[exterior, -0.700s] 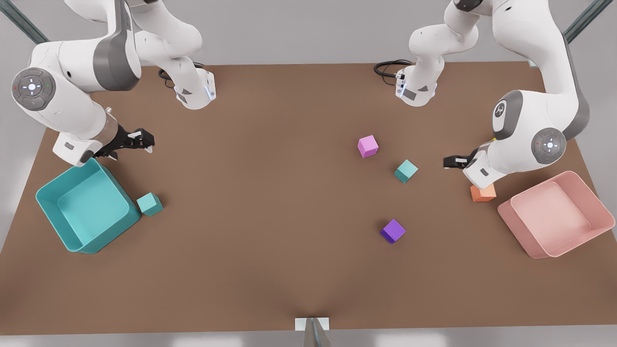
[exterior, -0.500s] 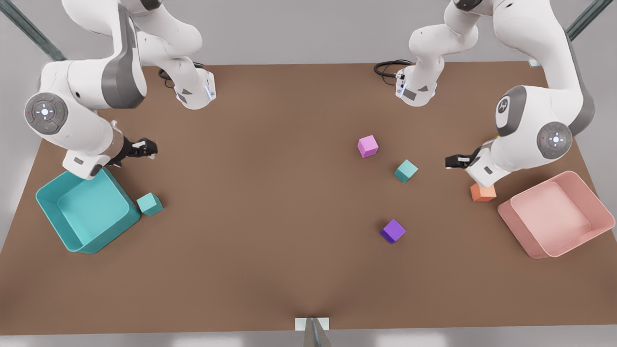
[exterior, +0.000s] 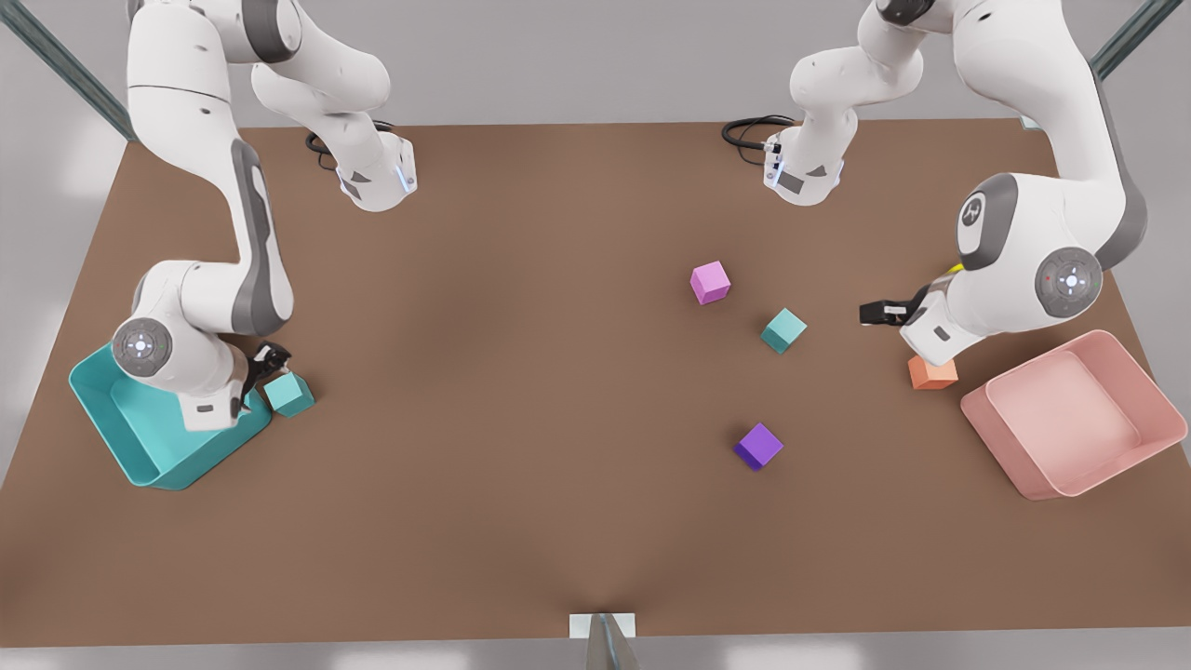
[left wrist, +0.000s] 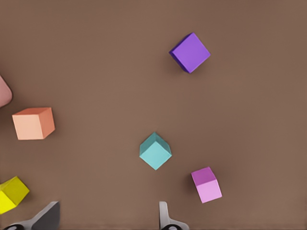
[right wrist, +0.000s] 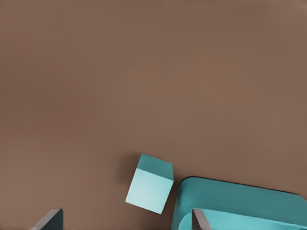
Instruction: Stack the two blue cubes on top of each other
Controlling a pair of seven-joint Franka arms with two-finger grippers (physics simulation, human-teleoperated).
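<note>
One blue cube (exterior: 289, 394) (right wrist: 149, 183) rests on the table against the teal bin, at the front view's left. My right gripper (exterior: 270, 358) (right wrist: 124, 225) hovers just behind and above it, open and holding nothing. The other blue cube (exterior: 783, 330) (left wrist: 155, 151) lies right of centre. My left gripper (exterior: 879, 312) (left wrist: 106, 223) is to that cube's right, a little apart, open and empty.
A teal bin (exterior: 149, 456) (right wrist: 240, 201) sits under the right arm's wrist. A pink bin (exterior: 1005, 437) stands at the far right. Around the second blue cube lie a pink cube (exterior: 710, 282) (left wrist: 207, 184), a purple cube (exterior: 758, 446) (left wrist: 190, 52), an orange cube (exterior: 932, 373) (left wrist: 32, 123) and a yellow cube (left wrist: 12, 194).
The right arm has swung down and forward, bringing its gripper from behind the teal bin to just above the blue cube beside it. The left arm has hardly moved.
</note>
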